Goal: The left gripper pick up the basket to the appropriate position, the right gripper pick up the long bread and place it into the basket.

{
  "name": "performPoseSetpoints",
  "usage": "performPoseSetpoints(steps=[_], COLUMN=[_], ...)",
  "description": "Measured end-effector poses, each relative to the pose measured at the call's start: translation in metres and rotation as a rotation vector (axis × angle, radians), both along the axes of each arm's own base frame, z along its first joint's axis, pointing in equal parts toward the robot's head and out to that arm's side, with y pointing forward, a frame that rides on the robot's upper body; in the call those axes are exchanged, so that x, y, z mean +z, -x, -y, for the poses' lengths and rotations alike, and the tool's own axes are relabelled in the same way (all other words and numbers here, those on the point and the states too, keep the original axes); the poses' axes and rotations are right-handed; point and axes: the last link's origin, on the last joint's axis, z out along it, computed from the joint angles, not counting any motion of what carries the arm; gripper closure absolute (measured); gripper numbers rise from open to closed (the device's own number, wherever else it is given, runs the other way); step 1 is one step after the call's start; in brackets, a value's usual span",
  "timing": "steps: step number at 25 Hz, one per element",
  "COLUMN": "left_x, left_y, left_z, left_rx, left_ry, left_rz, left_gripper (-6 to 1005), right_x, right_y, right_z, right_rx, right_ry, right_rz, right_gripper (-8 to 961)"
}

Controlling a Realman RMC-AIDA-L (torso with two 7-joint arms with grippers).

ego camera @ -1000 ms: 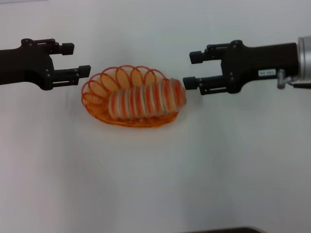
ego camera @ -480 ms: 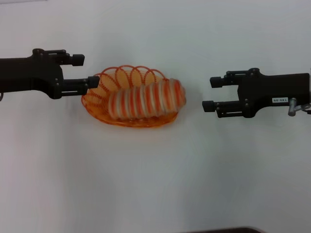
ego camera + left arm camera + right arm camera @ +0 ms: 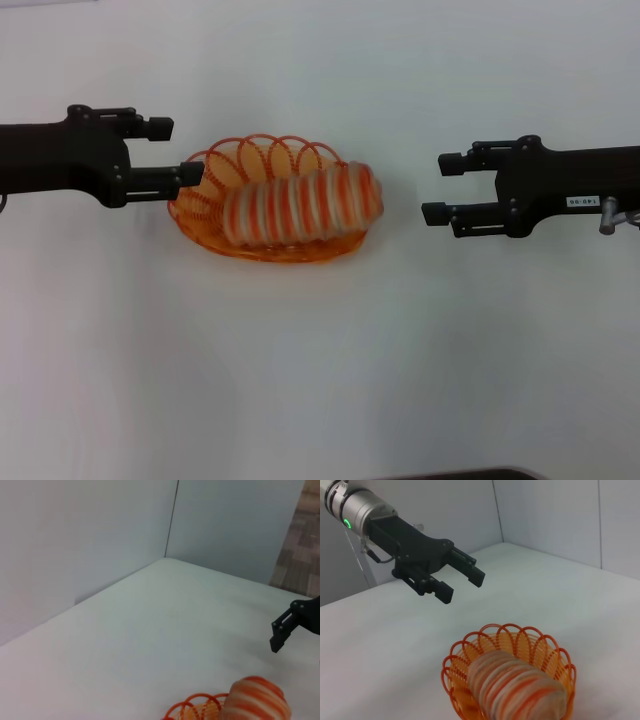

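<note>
Long bread (image 3: 302, 205): tan, ridged, orange cross-stripes, lying in the orange wire basket (image 3: 200, 205) on the white bench (image 3: 320, 380). Left gripper (image 3: 178, 152) by the basket's rim, right gripper (image 3: 440, 187) well apart; both fingers released. Right arm's white label unreadable.

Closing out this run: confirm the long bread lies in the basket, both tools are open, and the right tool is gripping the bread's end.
Wrong on the grip. In the head view the right tool stands open, clear of the long bread, which lies in the basket. The left tool is open too.
</note>
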Motion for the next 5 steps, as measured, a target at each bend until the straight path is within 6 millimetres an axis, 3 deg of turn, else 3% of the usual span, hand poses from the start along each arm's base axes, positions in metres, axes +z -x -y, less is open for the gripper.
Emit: performPoseSetpoints(steps=[5], left_x=[-0.0033], left_y=[0.0052], left_z=[0.0024], left_rx=[0.017], left_ry=[0.024], left_rz=[-0.024], left_gripper=[296], right_x=[0.0067], right_y=[-0.0038], right_z=[0.0040], right_rx=[-0.003], right_ry=[-0.007], right_rz=[-0.014], right_gripper=[196])
